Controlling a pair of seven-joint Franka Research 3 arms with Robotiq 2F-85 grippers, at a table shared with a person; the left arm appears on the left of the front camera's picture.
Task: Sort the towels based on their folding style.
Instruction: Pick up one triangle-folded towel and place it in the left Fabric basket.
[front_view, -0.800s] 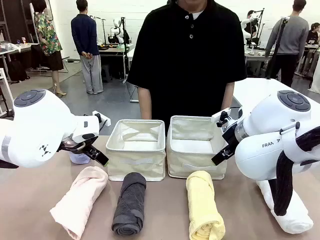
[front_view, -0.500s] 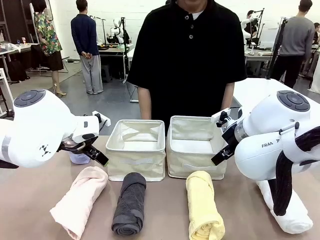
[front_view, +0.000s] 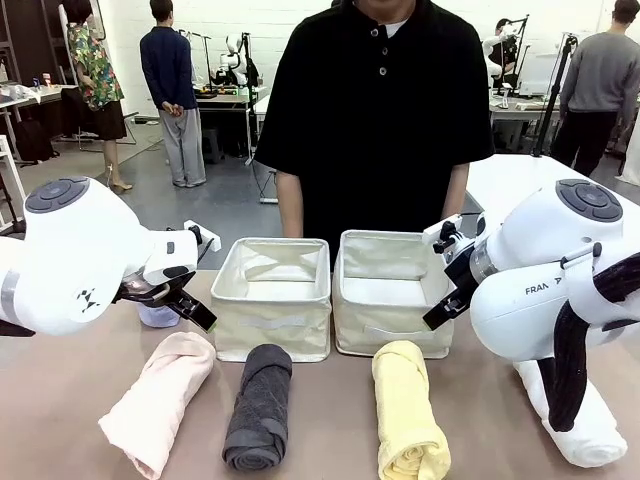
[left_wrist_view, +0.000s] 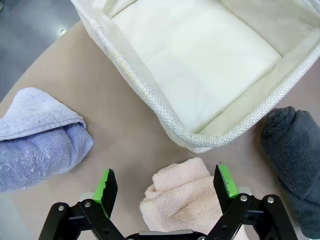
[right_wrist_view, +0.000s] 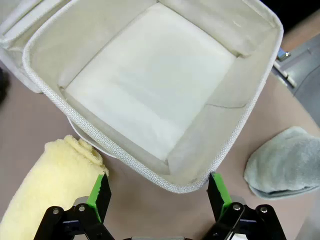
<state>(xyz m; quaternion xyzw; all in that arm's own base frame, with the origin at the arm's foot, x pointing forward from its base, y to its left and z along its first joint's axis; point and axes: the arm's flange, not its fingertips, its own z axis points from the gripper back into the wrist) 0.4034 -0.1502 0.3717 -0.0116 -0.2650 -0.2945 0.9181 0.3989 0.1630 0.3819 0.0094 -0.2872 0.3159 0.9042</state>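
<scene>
Four rolled towels line the desk before two empty cream bins, in easy reach, I'd judge. My left fingers hang open above the pink roll; my right fingers are open beside the yellow roll.

Four rolled towels abreast, two folded towels

On the plain tan bench lie a pale pink towel, a dark grey towel, a yellow towel and a white towel. The lavender-blue towel and pale teal towel are solid-coloured too. The left bin and right bin are cream, coarsely woven. The pads are green; the person's shirt is black.
</scene>
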